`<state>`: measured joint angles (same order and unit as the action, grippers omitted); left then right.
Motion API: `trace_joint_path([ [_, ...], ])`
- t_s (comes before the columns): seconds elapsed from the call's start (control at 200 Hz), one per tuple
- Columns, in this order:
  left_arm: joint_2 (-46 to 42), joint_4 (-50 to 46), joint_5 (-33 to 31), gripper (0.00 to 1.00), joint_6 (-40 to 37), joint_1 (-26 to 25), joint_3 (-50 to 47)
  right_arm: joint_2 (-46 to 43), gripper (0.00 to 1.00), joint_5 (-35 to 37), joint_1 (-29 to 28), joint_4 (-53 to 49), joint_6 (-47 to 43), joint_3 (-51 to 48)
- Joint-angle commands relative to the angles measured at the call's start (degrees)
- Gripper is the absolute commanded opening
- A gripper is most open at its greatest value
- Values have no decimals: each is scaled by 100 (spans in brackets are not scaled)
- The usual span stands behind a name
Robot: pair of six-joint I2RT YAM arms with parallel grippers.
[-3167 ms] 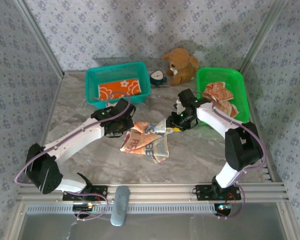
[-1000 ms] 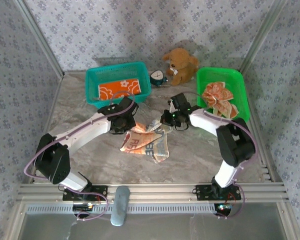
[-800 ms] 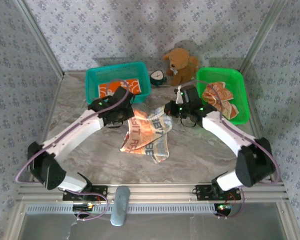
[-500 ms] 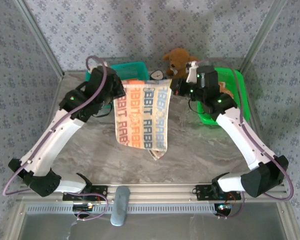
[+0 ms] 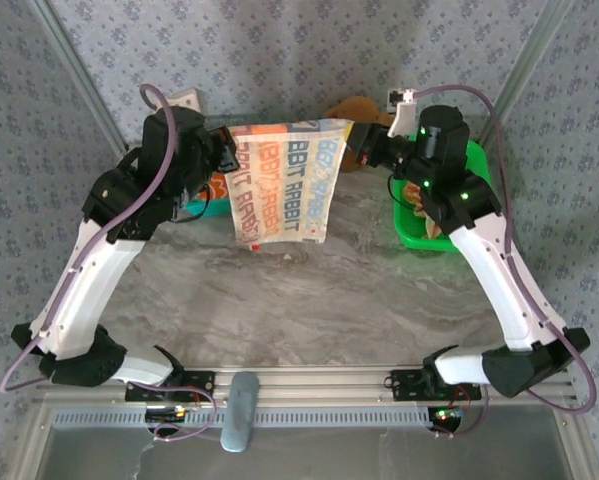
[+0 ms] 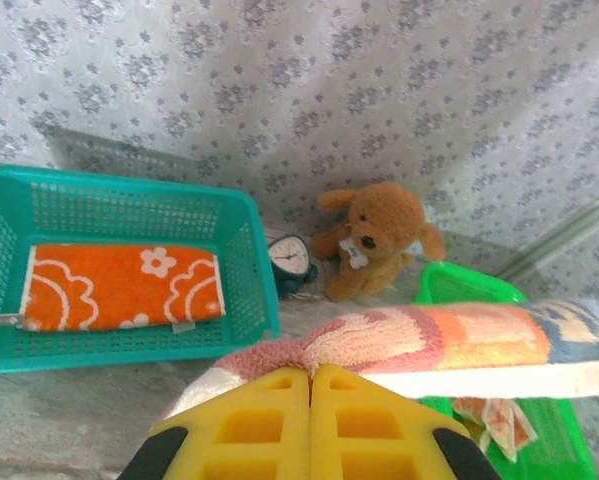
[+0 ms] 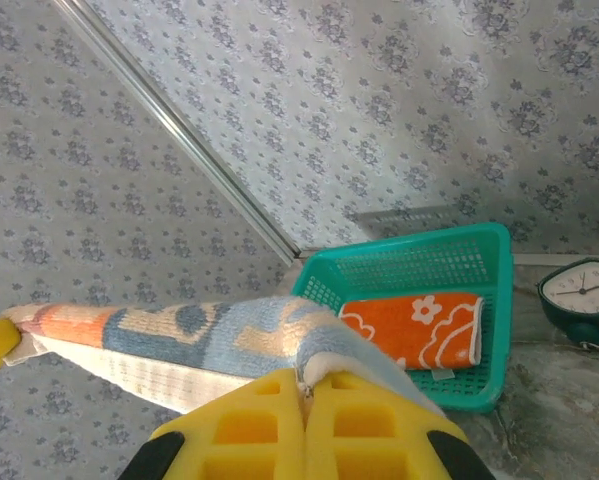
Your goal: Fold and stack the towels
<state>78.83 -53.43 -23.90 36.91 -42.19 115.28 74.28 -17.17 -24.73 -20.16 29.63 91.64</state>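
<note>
We hold the towel stretched in the air above the table, left gripper clamped on one top corner, right gripper clamped on the other, cloth hanging flat between them.

The lettered towel is cream with rows of orange and blue-grey capitals; along its upper edge it runs pink, orange and blue. At far left, the flat towel is bright orange with white flowers and curling lines, inside a teal mesh basket. At far right, the crumpled towels are cream with orange print, in a bright green basket. The plush toy is brown; the clock is dark teal with a white face. The left tool and right tool are yellow. The table is grey marbled, and the walls carry a grey floral repeat.
</note>
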Motion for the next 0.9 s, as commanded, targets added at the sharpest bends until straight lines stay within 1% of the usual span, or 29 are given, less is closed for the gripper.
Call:
trace_joint_path([
  [0.0,-506,7,-305,0,122,-284,-154,-572,0,142,-161,-81,-160,-204],
  [0.19,-947,77,-512,0,426,-817,-323,-1260,0,423,-427,-427,-227,-453],
  [0.225,-1003,89,-585,0,475,-939,-489,-1337,0,516,-481,-552,-229,-432],
  [0.35,-1041,28,-845,0,617,-1368,-472,-1508,0,665,-569,-950,-217,-342],
  [0.41,-1009,-98,-888,0,772,-1447,-463,-1573,0,726,-577,-1017,-141,-387],
  [0.425,-997,-156,-1010,0,842,-1447,-449,-1579,0,744,-570,-1045,-118,-396],
  [0.52,-875,-376,-1225,0,1120,-1448,-424,-1473,0,827,-486,-1280,-106,-370],
  [0.58,-735,-394,-1389,0,1041,-1417,-428,-1304,0,747,-308,-1366,-86,-333],
  [0.615,-622,-444,-1375,0,1035,-1272,-420,-1170,0,603,-168,-1367,-38,-307],
  [0.645,-533,-465,-1215,0,1038,-1076,-433,-1027,0,456,-58,-1367,12,-288],
  [0.73,-297,-310,-347,0,1030,-362,-689,-630,0,115,236,-1220,152,-285],
  [0.894,124,611,686,0,789,637,-1522,258,0,-294,551,-685,184,-372],
])
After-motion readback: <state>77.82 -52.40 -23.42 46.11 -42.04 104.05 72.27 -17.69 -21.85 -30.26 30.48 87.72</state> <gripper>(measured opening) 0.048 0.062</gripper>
